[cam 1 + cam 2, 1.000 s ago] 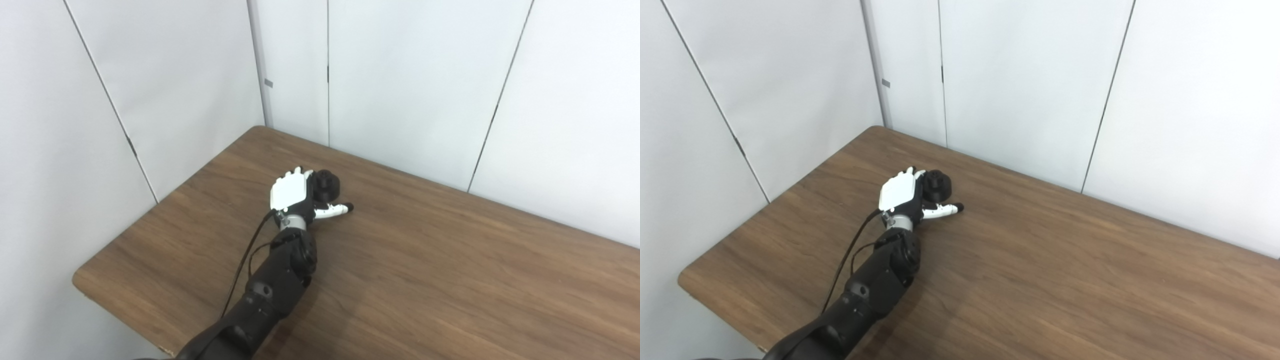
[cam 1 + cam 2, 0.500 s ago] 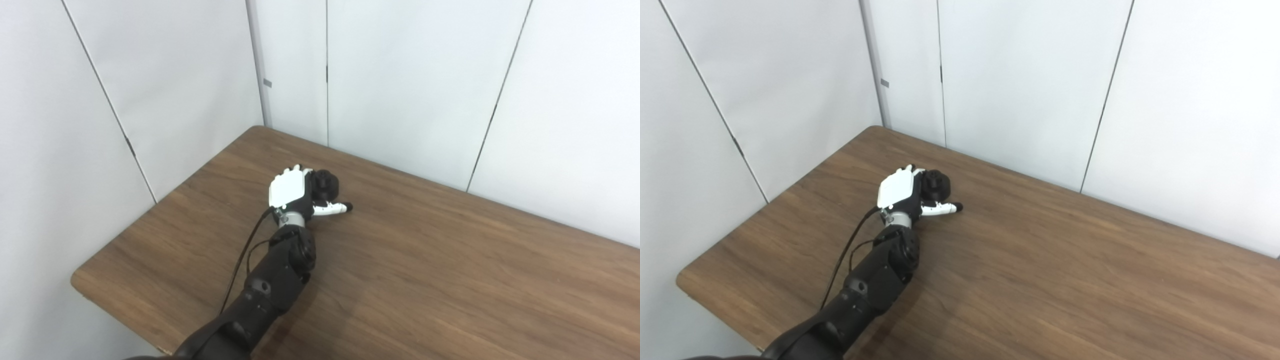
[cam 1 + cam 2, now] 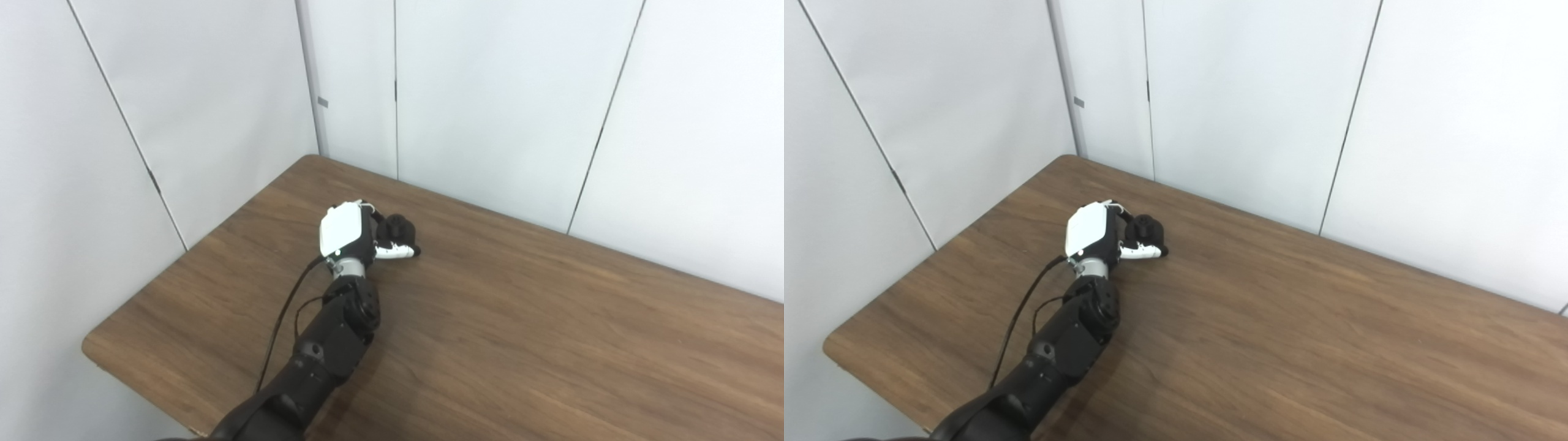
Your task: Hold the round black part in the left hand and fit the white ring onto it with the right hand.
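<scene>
Left hand (image 3: 346, 231): reached out over the far left part of the table, white back turned up; fingers curled round the far side of the round black part, thumb (image 3: 398, 250) laid along its near side; it was grasping the part
Round black part (image 3: 399, 229): sat in that grasp just right of the palm; whether it rested on the table or was raised could not be told
Left arm: black, came in from the near left edge, a cable running along it
Right hand: out of sight in both views
Table (image 3: 551, 343): brown wood grain, set into a corner of white wall panels
</scene>
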